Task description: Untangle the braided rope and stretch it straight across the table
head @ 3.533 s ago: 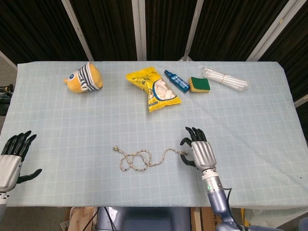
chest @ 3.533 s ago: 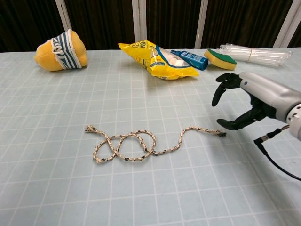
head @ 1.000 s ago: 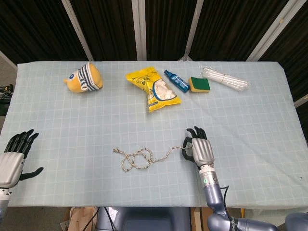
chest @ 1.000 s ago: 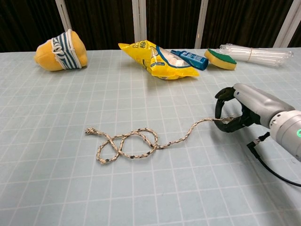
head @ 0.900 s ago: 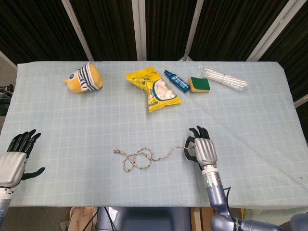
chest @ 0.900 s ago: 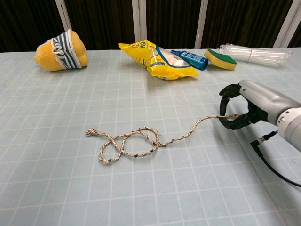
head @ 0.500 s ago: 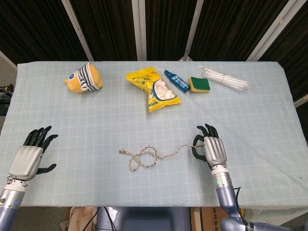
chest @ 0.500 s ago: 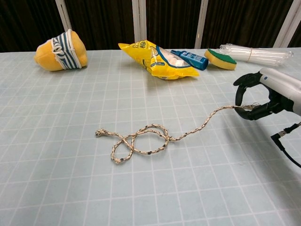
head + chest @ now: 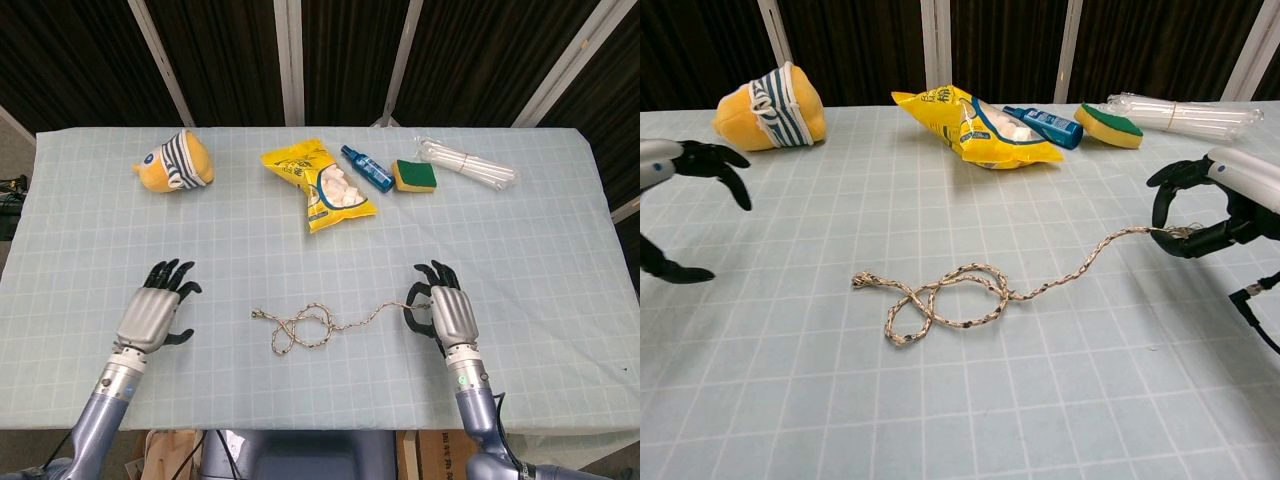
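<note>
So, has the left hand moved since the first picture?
Yes. In the head view the left hand has come in from the table's left edge toward the rope, and is now below the striped plush toy.

- Between my left hand (image 9: 155, 312) and the rope (image 9: 300, 325) at lower centre, I see bare cloth to pass over.
- My right hand (image 9: 448, 312) pinches the rope's end at lower right; open table (image 9: 560, 300) lies to its right.
- Along the top edge: plush toy (image 9: 176, 160), snack bag (image 9: 320, 185), blue bottle (image 9: 367, 168), sponge (image 9: 414, 176), tube bundle (image 9: 467, 163), all well apart from the rope.
</note>
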`<control>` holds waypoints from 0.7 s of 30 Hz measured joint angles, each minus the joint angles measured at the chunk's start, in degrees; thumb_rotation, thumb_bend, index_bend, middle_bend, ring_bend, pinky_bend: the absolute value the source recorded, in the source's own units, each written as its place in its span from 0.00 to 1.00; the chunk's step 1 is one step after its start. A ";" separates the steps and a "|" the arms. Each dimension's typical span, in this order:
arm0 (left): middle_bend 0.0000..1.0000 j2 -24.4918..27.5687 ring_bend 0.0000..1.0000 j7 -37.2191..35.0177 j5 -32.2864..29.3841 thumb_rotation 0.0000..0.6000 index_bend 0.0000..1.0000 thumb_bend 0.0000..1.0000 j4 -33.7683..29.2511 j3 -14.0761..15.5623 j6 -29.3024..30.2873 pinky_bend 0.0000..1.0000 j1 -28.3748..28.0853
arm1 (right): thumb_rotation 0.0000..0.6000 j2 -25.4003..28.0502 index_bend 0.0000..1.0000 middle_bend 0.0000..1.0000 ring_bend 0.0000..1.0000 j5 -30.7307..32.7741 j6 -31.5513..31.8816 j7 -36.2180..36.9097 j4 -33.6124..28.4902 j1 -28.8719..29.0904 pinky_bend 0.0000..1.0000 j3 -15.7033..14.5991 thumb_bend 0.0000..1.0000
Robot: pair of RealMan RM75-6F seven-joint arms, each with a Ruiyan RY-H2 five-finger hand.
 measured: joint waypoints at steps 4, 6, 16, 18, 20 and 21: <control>0.10 -5.16 0.00 2.54 -1.48 1.00 0.40 0.27 1.95 -1.10 -0.45 0.00 -2.85 | 1.00 0.29 0.65 0.20 0.00 0.30 -0.07 0.26 0.04 0.02 0.00 0.16 0.48; 0.11 -7.97 0.00 4.12 -3.05 1.00 0.41 0.29 3.25 -1.65 -0.70 0.00 -4.31 | 1.00 0.35 0.65 0.20 0.00 0.38 -0.04 0.26 -0.06 0.03 0.00 0.19 0.48; 0.11 -16.00 0.00 7.55 -9.06 1.00 0.43 0.33 8.17 -3.74 -0.92 0.00 -9.12 | 1.00 0.66 0.65 0.20 0.00 0.42 0.18 -0.36 -0.62 0.34 0.00 0.27 0.48; 0.11 -16.82 0.00 7.96 -9.87 1.00 0.44 0.34 8.84 -3.87 -1.05 0.00 -9.96 | 1.00 0.69 0.65 0.20 0.00 0.55 0.22 -0.42 -0.67 0.40 0.00 0.39 0.48; 0.12 -17.25 0.00 8.17 -10.46 1.00 0.45 0.35 9.17 -3.83 -1.18 0.00 -10.37 | 1.00 0.74 0.65 0.20 0.00 0.70 0.25 -0.49 -0.71 0.46 0.00 0.46 0.48; 0.12 -17.56 0.00 8.27 -10.84 1.00 0.46 0.35 9.38 -3.77 -1.23 0.00 -10.60 | 1.00 0.76 0.65 0.20 0.00 0.74 0.25 -0.51 -0.73 0.47 0.00 0.46 0.48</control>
